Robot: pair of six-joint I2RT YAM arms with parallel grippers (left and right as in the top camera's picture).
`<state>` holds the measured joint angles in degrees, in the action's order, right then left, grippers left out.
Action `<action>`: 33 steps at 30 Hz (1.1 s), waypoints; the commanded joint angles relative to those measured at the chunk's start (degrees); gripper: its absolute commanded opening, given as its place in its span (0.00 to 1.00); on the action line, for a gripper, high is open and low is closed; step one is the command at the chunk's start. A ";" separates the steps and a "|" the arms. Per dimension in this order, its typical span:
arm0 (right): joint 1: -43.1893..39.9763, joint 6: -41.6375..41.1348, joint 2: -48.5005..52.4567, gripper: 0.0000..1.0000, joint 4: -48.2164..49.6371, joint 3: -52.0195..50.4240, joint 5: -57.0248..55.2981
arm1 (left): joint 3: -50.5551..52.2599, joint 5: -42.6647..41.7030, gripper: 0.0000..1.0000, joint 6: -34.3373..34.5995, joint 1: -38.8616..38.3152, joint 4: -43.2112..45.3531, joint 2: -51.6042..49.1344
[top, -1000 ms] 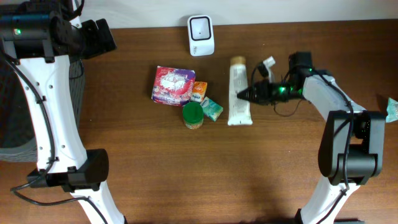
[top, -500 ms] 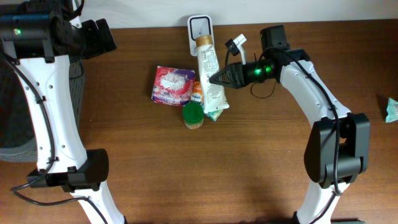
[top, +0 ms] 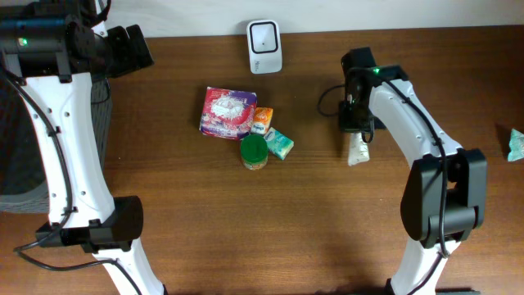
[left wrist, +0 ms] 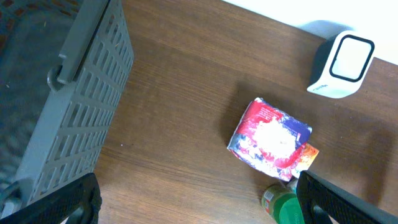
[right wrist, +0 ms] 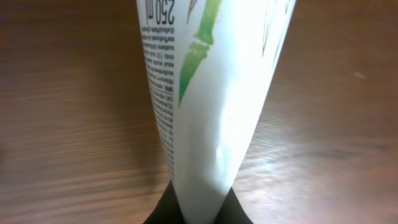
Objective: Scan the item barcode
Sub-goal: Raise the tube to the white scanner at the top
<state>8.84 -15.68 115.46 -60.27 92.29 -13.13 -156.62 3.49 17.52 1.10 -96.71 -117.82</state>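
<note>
the right gripper [top: 357,121] has its dark jaws pinched shut on a white plastic tube with green leaf print [right wrist: 211,93], which narrows down into them in the right wrist view. overhead, the tube's end pokes out on the near side of the gripper, above the brown wooden table [top: 327,229], right of the clutter and well apart from the white box-shaped barcode scanner [top: 264,47] at the far edge. the left gripper [left wrist: 198,186] hangs wide open and empty beside a grey slatted plastic basket [left wrist: 74,106]. a red wrapped packet [top: 228,112], small orange box [top: 262,120], green-lidded jar [top: 254,152] and teal packet [top: 279,144] huddle mid-table.
</note>
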 commanded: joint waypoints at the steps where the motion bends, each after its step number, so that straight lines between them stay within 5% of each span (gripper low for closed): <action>1: 0.15 -3.28 -0.59 0.04 1.36 -4.68 -10.12 | -0.55 0.44 0.99 -0.46 0.20 0.00 1.05; 6: 0.17 -3.30 -0.55 0.05 5.33 -11.06 -13.97 | -0.55 0.42 0.99 -0.46 0.20 0.00 1.07; 14: 6.27 -3.26 -0.55 0.30 9.16 -11.56 1.64 | -0.55 0.42 0.99 -0.46 0.20 0.00 1.07; 15: 7.15 -3.26 -0.55 0.38 9.35 -11.32 3.61 | -0.55 0.44 0.99 -0.46 0.20 0.00 1.07; 17: 7.98 -3.28 -0.57 0.84 8.31 -9.55 5.51 | -0.55 0.42 0.99 -0.46 0.20 0.00 1.07; 19: 7.58 -3.93 -0.57 0.96 4.98 -5.38 6.08 | -0.55 0.42 0.99 -0.46 0.20 0.00 1.07; 26: -1.46 -4.31 -0.52 0.99 -2.49 3.78 6.38 | -0.55 0.42 0.99 -0.46 0.20 0.00 1.07; 27: -3.08 -4.22 -0.52 0.96 -2.38 3.26 7.23 | -0.55 0.42 0.99 -0.46 0.20 0.00 1.07; 30: -5.60 -4.07 -0.52 0.61 -0.17 0.63 10.47 | -0.55 0.42 0.99 -0.46 0.20 0.00 1.07; 33: -5.68 0.76 -0.52 0.61 6.05 -3.91 17.33 | -0.55 0.42 0.99 -0.48 0.20 0.00 1.07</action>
<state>2.66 -18.94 115.46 -57.23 91.96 -3.03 -156.62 3.49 17.52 1.10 -96.68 -117.82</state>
